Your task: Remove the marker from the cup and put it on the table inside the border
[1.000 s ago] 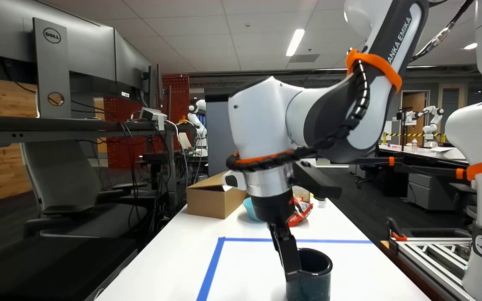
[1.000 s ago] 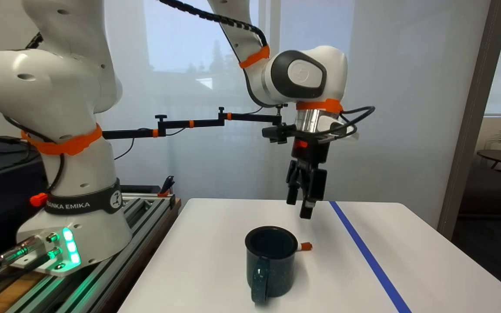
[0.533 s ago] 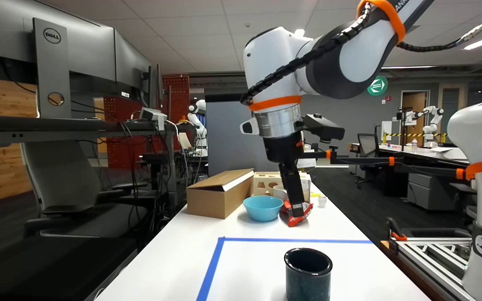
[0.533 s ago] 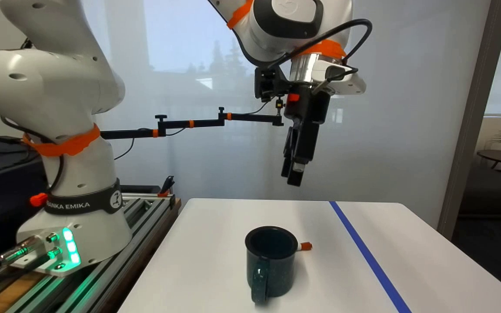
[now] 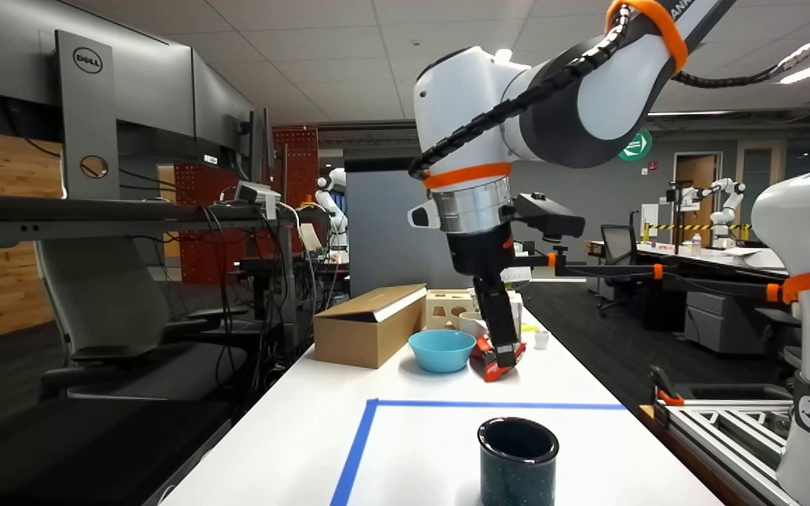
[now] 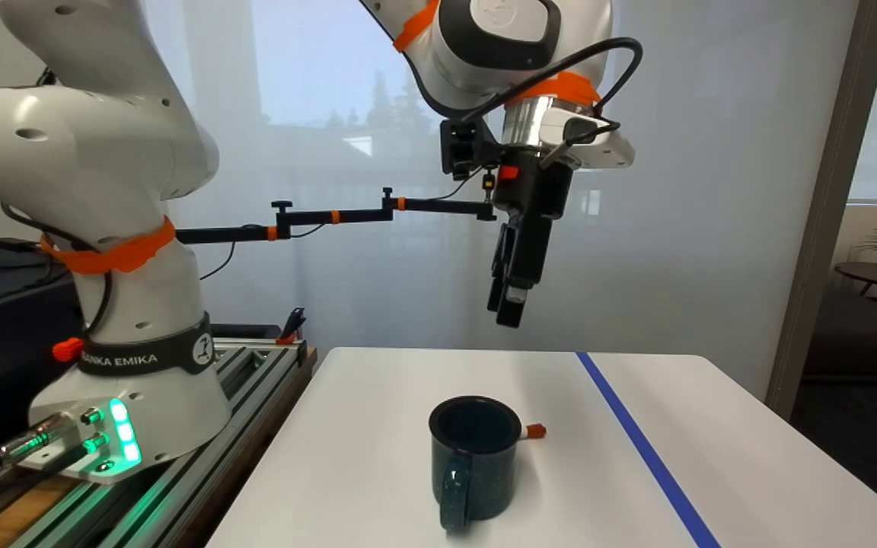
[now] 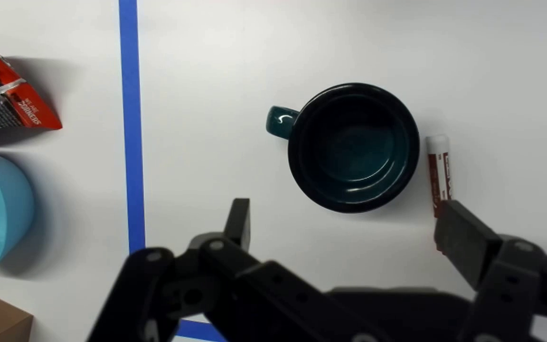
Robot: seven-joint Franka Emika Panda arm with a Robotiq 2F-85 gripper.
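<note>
The dark teal cup (image 5: 517, 478) stands upright on the white table; it also shows in an exterior view (image 6: 476, 487) and in the wrist view (image 7: 354, 147), where its inside looks empty. The white and brown-red marker (image 7: 439, 175) lies on the table beside the cup, opposite its handle. Only the marker's red-brown end (image 6: 534, 431) shows past the cup in an exterior view. My gripper (image 7: 344, 208) is open and empty, well above the table; it shows in both exterior views (image 5: 505, 358) (image 6: 501, 316). One finger covers part of the marker in the wrist view.
The blue tape border (image 5: 496, 404) runs on the table; cup and marker lie inside its corner. A blue bowl (image 5: 441, 350), a red snack bag (image 7: 22, 99) and a cardboard box (image 5: 370, 327) stand beyond the tape. A black camera arm (image 6: 339, 217) reaches over the table side.
My gripper has risen from low near the table to well above it, then shifted slightly sideways towards the robot's base. The cup and marker have not moved.
</note>
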